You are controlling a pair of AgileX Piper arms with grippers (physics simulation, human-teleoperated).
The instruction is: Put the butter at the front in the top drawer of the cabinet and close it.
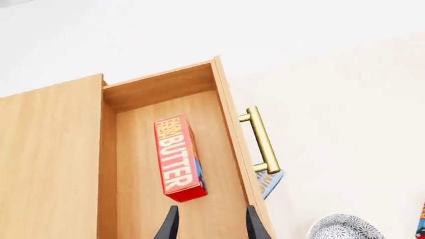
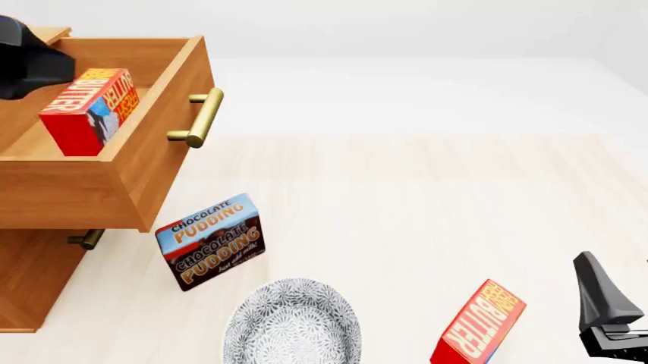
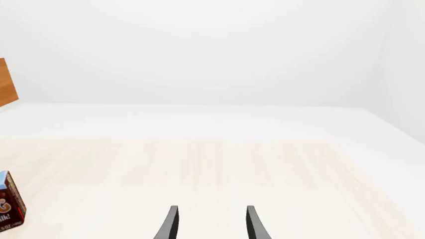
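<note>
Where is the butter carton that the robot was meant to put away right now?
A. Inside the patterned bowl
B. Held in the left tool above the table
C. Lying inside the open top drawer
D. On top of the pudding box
C. The butter lies on the floor of the top drawer, which is pulled out of the cabinet, and the left tool above it is open and holds nothing.

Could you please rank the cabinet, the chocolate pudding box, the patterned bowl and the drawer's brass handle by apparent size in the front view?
1. cabinet
2. patterned bowl, cut off by the frame edge
3. chocolate pudding box
4. brass handle
</note>
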